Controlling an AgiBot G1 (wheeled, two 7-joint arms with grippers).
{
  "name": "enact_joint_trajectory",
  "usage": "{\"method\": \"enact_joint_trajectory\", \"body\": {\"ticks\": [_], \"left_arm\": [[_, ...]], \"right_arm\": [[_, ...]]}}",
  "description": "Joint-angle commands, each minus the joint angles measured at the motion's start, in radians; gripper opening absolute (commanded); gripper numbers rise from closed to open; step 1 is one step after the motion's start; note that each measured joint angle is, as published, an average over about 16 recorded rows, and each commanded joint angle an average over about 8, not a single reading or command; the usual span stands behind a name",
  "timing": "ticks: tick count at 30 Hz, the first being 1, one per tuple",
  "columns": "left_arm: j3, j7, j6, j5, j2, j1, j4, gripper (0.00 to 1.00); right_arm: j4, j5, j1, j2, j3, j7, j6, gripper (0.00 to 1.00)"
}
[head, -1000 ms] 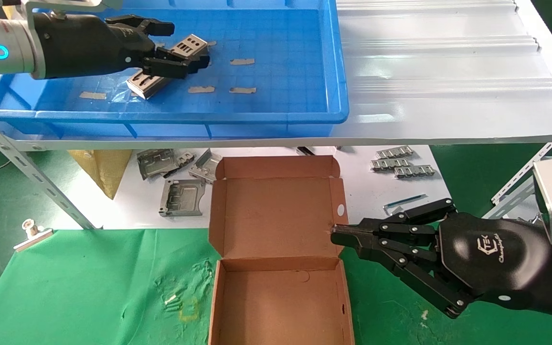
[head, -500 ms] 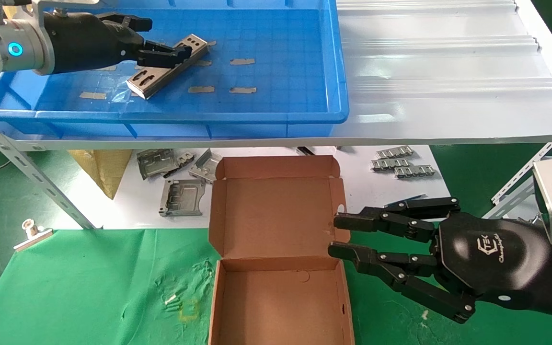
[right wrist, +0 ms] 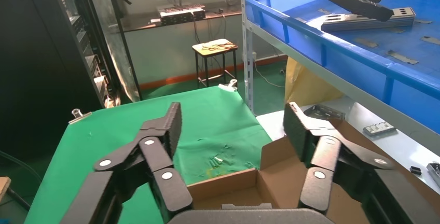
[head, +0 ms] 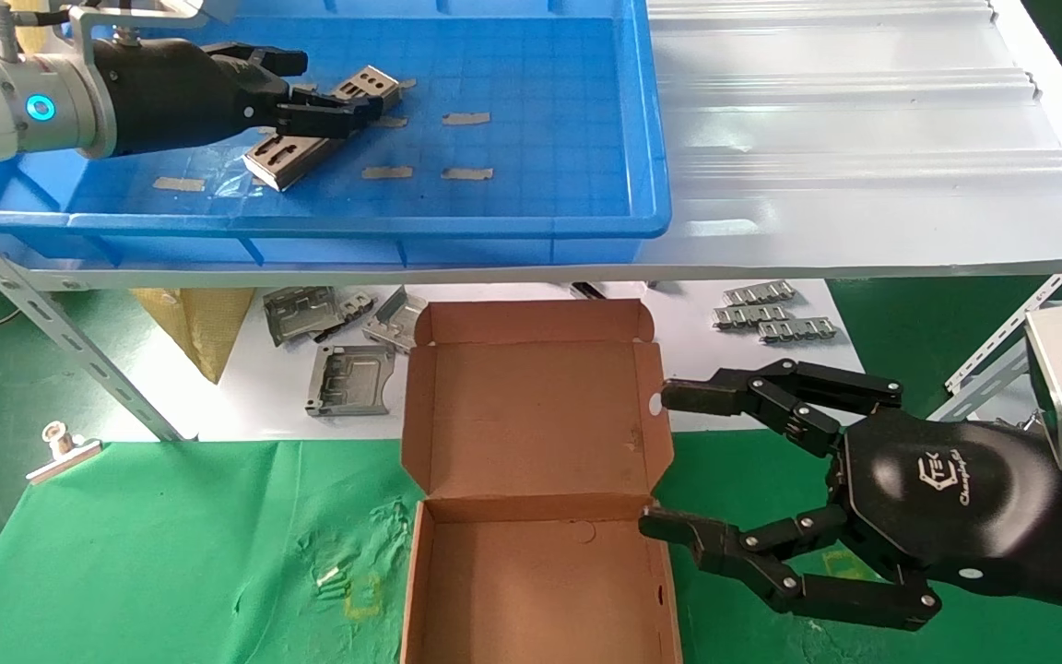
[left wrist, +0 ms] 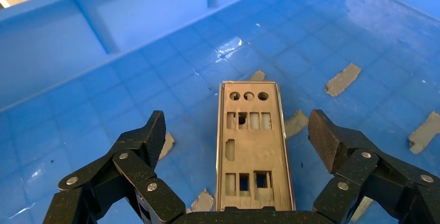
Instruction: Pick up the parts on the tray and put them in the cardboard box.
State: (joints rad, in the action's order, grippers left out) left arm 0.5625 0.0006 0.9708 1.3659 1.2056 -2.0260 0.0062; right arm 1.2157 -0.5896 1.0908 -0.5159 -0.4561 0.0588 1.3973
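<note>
A long silver metal plate (head: 324,126) with punched round and square holes lies in the blue tray (head: 531,194) on the shelf; it also shows in the left wrist view (left wrist: 252,151). My left gripper (head: 328,88) is open just above the plate, a finger on each long side, not touching it. The open cardboard box (head: 531,480) lies below on the green cloth and is empty. My right gripper (head: 665,461) is partly open beside the box's right edge, holding nothing.
Tan tape scraps (head: 466,119) are stuck to the tray floor. Squarer grey stamped pieces (head: 347,378) and small ridged strips (head: 771,318) lie on white paper under the shelf. A metal clip (head: 61,447) sits at the cloth's left edge. Slanted shelf struts (head: 52,323) stand at left.
My right gripper opened, from nearly shut to partly open, beside the box. My left gripper drew back a little along the plate and now straddles it.
</note>
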Motion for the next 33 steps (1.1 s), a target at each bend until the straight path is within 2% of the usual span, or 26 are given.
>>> {"method": "enact_joint_trajectory", "body": {"ticks": [1,5,6,7,33], "left_arm": [[0.002,0.000,0.001,0.003,0.000,0.001,0.000,0.57],[0.003,-0.001,0.000,0.004,0.000,0.001,-0.002,0.09],[0.002,-0.001,0.000,0.003,0.000,0.001,-0.002,0.02],[0.002,-0.002,-0.001,0.003,0.000,0.001,-0.002,0.00],[0.006,0.002,-0.009,0.008,0.011,0.003,-0.009,0.00]], "right_arm": [[0.000,0.000,0.000,0.000,0.000,0.000,0.000,1.00],[0.000,0.000,0.000,0.000,0.000,0.000,0.000,1.00],[0.000,0.000,0.000,0.000,0.000,0.000,0.000,1.00],[0.000,0.000,0.000,0.000,0.000,0.000,0.000,1.00],[0.000,0.000,0.000,0.000,0.000,0.000,0.000,1.00]]}}
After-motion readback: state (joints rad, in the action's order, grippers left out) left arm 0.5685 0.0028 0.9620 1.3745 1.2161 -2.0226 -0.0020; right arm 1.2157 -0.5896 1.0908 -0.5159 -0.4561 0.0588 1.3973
